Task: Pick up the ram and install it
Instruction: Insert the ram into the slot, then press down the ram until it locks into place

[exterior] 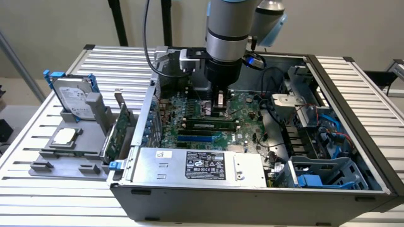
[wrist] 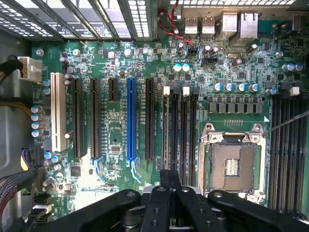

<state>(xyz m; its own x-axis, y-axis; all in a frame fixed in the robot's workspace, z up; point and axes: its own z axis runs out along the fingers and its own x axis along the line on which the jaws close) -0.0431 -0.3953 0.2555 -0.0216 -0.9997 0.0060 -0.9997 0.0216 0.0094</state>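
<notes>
The motherboard (wrist: 159, 72) was deep green, crossed by black slots and one bright blue slot (wrist: 130, 121), with a white slot (wrist: 59, 111) toward nine o'clock. The gripper (wrist: 169, 193) was matte black. On the striped silver table (exterior: 31, 156), a silver hard drive (exterior: 73, 97) wore blue rails; a green expansion card (exterior: 117, 132) stood at its four o'clock.

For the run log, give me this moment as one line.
arm: over open computer case | gripper: shut, low over motherboard by memory slots | ram: looks seated in a slot
</notes>
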